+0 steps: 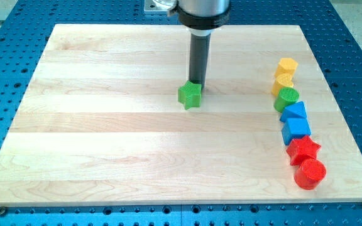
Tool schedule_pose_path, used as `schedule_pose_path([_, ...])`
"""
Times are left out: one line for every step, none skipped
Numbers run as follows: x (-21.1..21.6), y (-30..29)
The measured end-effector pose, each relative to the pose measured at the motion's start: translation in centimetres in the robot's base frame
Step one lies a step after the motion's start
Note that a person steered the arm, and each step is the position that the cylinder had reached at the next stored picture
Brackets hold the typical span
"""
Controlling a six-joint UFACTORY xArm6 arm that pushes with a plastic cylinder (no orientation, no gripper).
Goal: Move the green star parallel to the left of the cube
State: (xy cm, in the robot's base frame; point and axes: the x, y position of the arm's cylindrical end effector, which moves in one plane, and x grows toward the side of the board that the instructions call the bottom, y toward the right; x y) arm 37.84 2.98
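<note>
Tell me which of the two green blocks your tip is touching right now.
My tip is against the green star, alone mid-board, at its upper right edge. The green cylinder sits far off in the right-hand column, between a yellow block and a blue block.

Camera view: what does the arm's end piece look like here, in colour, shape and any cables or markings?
A straight dark grey cylindrical rod hangs from a wider collar: black band below, shiny silver metal above, cut off by the view's top. No cables or markings show. My tip is the rod's plain lower end, right behind the green star.
</note>
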Motion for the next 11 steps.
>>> schedule_pose_path([-4.6,1.0])
schedule_pose_path([-0.2,-3.1])
schedule_pose_path([7.7,-3.3])
schedule_pose_path([5.5,-4.3])
schedule_pose_path([1.6,-0.7])
schedule_pose_path([3.9,0.2])
schedule_pose_path([13.9,-5.2])
schedule_pose_path([11.2,-6.4])
schedule_pose_path([6.2,-4.8])
schedule_pose_path([8.8,-0.4])
schedule_pose_path([13.7,1.6])
